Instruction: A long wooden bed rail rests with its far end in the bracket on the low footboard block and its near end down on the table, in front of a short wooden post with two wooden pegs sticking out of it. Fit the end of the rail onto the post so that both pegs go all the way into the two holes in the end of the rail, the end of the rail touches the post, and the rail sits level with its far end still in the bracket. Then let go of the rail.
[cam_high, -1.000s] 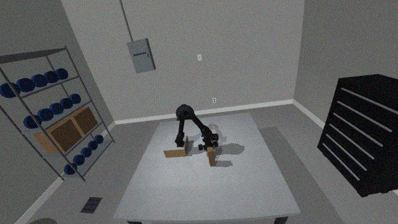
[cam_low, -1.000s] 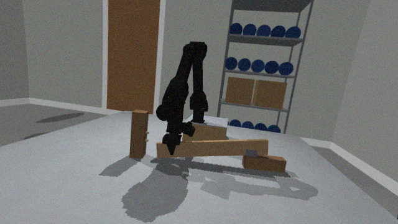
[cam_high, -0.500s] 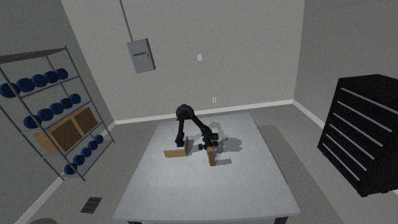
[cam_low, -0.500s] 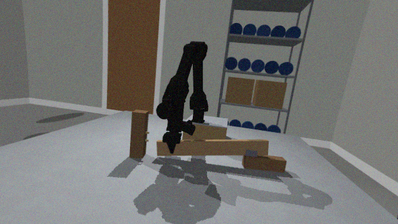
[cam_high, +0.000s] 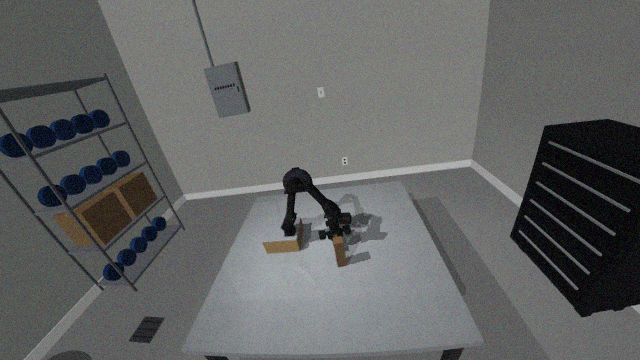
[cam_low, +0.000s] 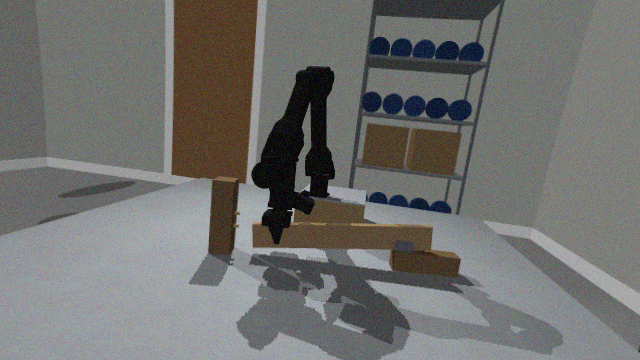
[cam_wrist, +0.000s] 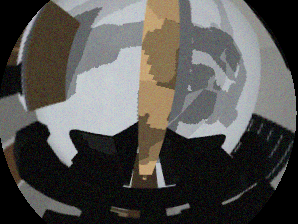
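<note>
The long wooden rail (cam_low: 350, 236) (cam_high: 341, 252) (cam_wrist: 156, 63) is held off the table, about level. My gripper (cam_low: 276, 239) (cam_high: 334, 234) (cam_wrist: 148, 124) is shut on the rail close to its near end. The short post (cam_low: 223, 215) stands upright just left of that end. Its two pegs (cam_low: 236, 219) show bare in the small gap between the post and the rail's end face. The upper peg sits above the rail's top edge. The rail's far end lies at the grey bracket (cam_low: 404, 246) on the low footboard block (cam_low: 430, 263). I can make out the post in the top view.
A wooden block (cam_low: 332, 211) (cam_high: 280, 246) (cam_wrist: 49, 56) lies beside the arm's base, behind the rail. A shelf rack (cam_low: 425, 100) (cam_high: 75, 175) and a black drawer cabinet (cam_high: 585, 210) stand off the table.
</note>
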